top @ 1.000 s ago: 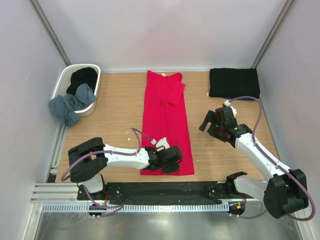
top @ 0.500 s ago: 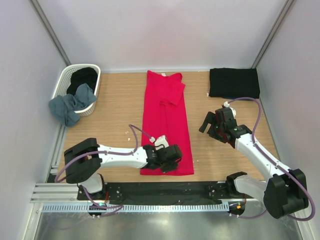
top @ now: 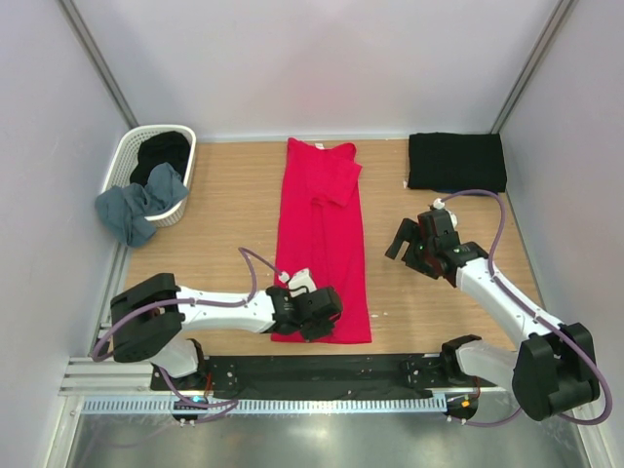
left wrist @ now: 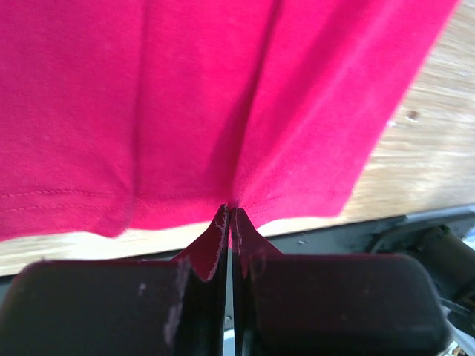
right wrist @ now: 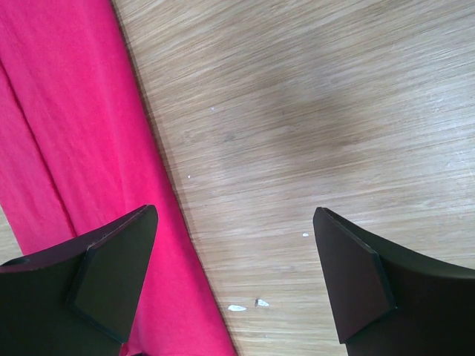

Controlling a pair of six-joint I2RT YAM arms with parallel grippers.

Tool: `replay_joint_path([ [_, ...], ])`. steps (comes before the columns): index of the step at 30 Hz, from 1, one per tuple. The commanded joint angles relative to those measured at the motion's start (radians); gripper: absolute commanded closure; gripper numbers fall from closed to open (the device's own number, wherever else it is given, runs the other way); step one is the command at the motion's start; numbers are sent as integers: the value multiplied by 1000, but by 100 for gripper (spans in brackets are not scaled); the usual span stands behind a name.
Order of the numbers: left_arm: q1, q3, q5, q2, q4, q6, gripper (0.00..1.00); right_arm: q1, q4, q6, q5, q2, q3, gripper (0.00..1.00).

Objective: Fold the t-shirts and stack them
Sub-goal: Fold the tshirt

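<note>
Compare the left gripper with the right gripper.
The left gripper is shut, pinching the near hem of the red t-shirt; the right gripper is open, holding nothing. The left gripper sits at the shirt's near end; the right gripper hovers over the wooden table beside its right edge. Both are black.

**Top camera: hem contact**

Left gripper (top: 314, 314) sits on the near hem of the red t-shirt (top: 327, 224), which lies long and flat beyond it. Right gripper (top: 411, 244) hangs just right of that shirt, off the cloth; folded black t-shirt (top: 456, 161) lies beyond it.
</note>
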Motion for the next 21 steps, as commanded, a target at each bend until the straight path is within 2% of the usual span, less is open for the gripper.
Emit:
replay_joint_path([
  [1, 6, -33, -3, -27, 10, -33, 100, -5, 34, -6, -11, 1, 3, 8],
  [21, 5, -31, -72, -108, -82, -21, 100, -5, 57, -4, -37, 30, -8, 8],
])
